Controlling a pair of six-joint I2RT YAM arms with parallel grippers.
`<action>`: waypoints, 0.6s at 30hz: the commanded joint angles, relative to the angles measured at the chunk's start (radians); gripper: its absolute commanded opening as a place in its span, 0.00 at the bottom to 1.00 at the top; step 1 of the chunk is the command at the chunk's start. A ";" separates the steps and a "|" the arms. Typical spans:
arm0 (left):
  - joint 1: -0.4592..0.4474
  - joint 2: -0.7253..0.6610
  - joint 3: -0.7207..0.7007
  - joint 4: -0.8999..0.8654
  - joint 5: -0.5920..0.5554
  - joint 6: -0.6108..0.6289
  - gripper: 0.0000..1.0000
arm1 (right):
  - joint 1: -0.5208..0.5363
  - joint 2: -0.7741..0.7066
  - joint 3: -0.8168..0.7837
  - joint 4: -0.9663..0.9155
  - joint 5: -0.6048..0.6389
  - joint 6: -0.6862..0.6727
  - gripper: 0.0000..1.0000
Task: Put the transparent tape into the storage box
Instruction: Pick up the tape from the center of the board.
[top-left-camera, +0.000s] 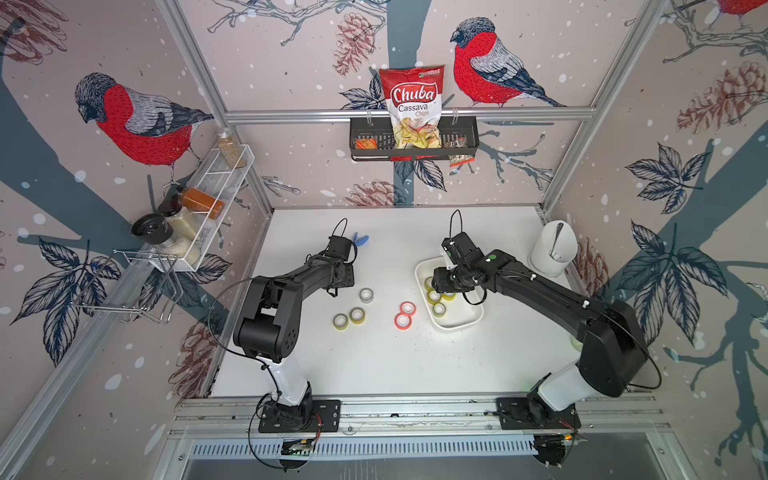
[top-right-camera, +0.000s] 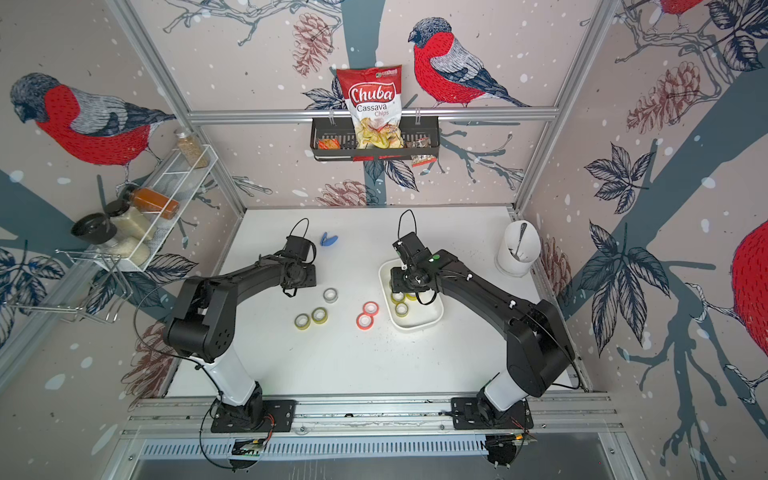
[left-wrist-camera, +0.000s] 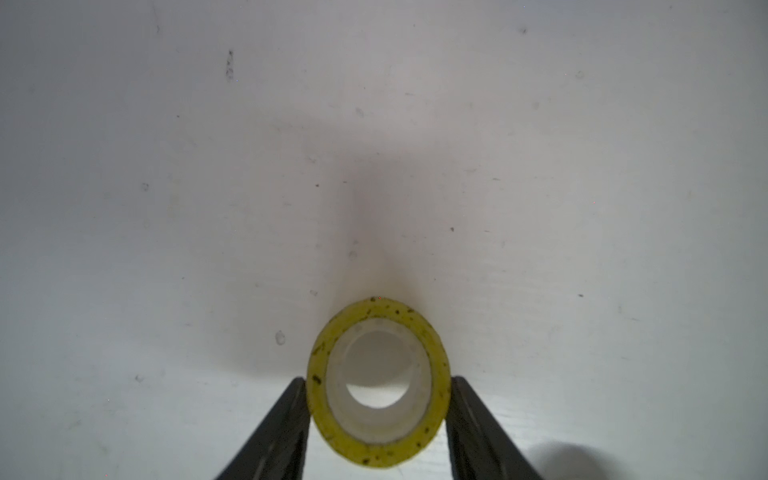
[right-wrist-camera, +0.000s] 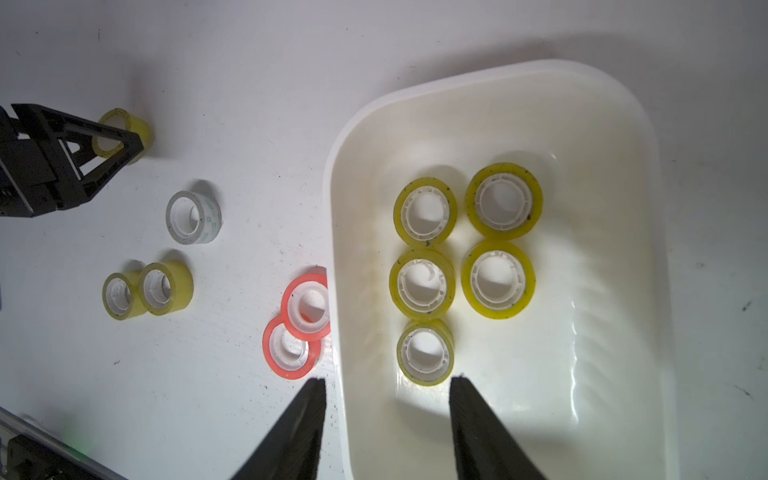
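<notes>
Left tool pinches a transparent tape roll, probably light, stiff and slick, across its outer wall, left of middle on the counter, well apart from the storage box under the empty, spread right tool

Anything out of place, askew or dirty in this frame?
Yes. A small snack packet hangs below the black basket on the back wall instead of lying inside it. An orange spice bottle lies tipped over in the white wire rack. The tape rolls in the storage box carry dark specks.
</notes>
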 joint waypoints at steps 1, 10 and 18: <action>0.002 -0.003 0.001 0.009 0.000 0.015 0.53 | -0.009 -0.019 -0.011 0.016 -0.012 0.020 0.53; -0.002 -0.020 -0.013 0.012 0.013 -0.008 0.63 | -0.029 -0.036 -0.024 0.016 -0.014 0.025 0.53; 0.000 0.019 -0.009 0.028 -0.019 0.005 0.72 | -0.036 -0.053 -0.027 0.010 -0.012 0.027 0.53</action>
